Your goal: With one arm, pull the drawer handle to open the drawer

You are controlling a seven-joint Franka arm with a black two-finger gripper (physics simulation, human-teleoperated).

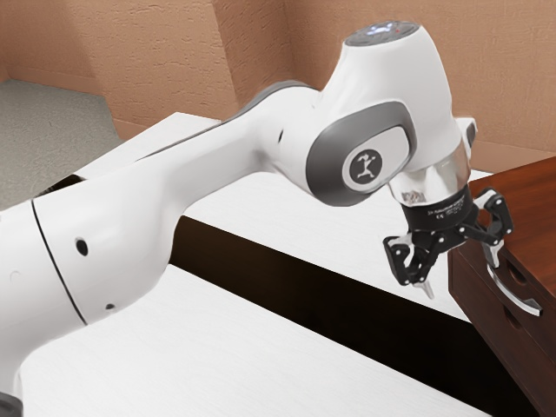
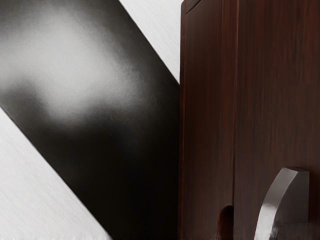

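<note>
A dark wooden drawer cabinet (image 1: 512,252) stands at the exterior view's right edge, with a curved silver handle (image 1: 514,288) on its front face. My black gripper (image 1: 462,261) hangs open just in front of the cabinet's upper front corner, one finger near the handle's top, the other out over the table. Nothing sits between the fingers. The wrist view looks down the cabinet's brown front (image 2: 250,100), with the silver handle (image 2: 285,205) just under my hand. The drawer front lies flush with the cabinet face.
The cabinet sits on a white table (image 1: 287,217), crossed by a wide dark band (image 1: 330,304) below the arm. My white arm spans the exterior view's left and middle. Brown walls stand behind.
</note>
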